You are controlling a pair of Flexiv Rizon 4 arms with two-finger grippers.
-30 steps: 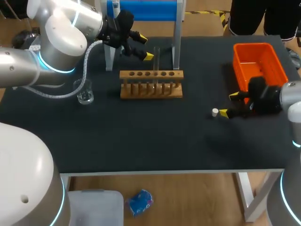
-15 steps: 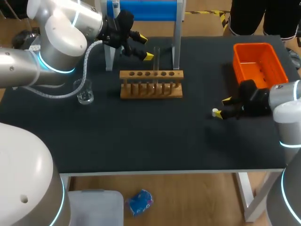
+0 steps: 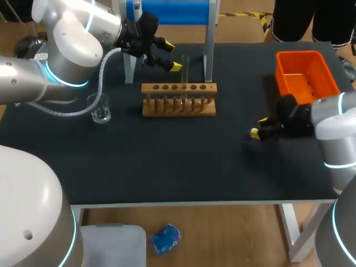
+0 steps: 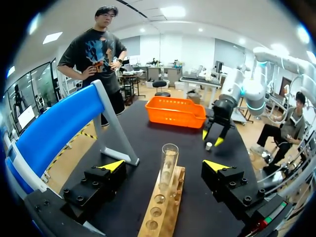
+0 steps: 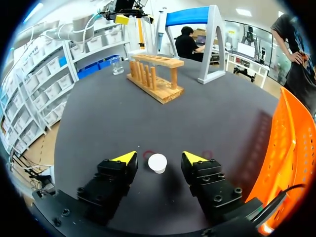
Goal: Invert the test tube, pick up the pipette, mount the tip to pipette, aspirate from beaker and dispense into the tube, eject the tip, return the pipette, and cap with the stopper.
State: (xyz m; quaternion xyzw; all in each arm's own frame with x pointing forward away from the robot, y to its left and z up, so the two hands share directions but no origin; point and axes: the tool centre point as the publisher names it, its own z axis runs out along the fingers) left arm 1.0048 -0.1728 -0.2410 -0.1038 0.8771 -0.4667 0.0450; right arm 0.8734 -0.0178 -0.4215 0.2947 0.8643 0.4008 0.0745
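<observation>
A clear test tube (image 3: 185, 68) stands upright in the wooden rack (image 3: 178, 101). My left gripper (image 3: 172, 56) hovers at the tube's upper part, open, its yellow tips on either side of the tube (image 4: 168, 165) without touching. The small white stopper (image 5: 157, 163) lies on the black mat at the right. My right gripper (image 5: 159, 157) is down around it, open, with a narrow gap on each side. From the left wrist, that gripper (image 4: 213, 137) stands over the stopper (image 4: 209, 146). The pipette (image 3: 136, 10) hangs on the blue stand (image 3: 172, 12). A glass beaker (image 3: 100, 109) sits left of the rack.
An orange bin (image 3: 307, 75) stands at the back right, just behind my right arm. The blue stand's grey legs (image 3: 209, 53) rise right behind the rack. The table's front edge (image 3: 200, 203) runs below a bare stretch of black mat.
My right gripper has slid left over the stopper, and its fingers have narrowed around it. The left arm and the tube have not moved.
</observation>
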